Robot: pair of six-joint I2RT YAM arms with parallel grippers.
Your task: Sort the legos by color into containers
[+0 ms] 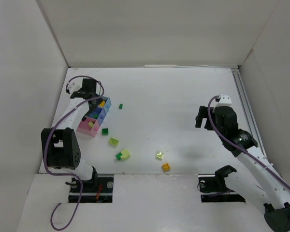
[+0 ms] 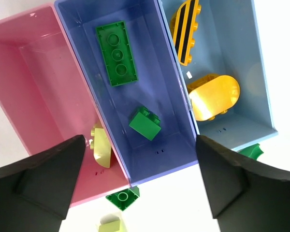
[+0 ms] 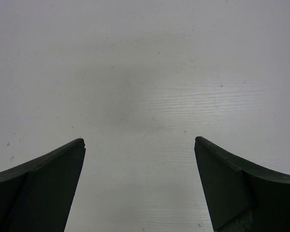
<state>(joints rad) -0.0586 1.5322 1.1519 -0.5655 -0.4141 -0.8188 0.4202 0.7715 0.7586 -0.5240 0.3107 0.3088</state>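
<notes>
No text, label, brand or number readable anywhere. Flat green brick (image 2: 116, 54): studs may carry embossed mark, too blurred to tell from here.

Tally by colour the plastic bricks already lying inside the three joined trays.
Green plastic bricks, darker blue tray: 2
Yellow plastic pieces, light blue tray: 2
Pale yellow-green plastic brick, pink tray: 1
Total: 5

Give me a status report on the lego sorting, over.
Both hands open, empty: left hand over containers, right hand over table. Some legos binned, several loose on table. Nothing blocking.
</notes>
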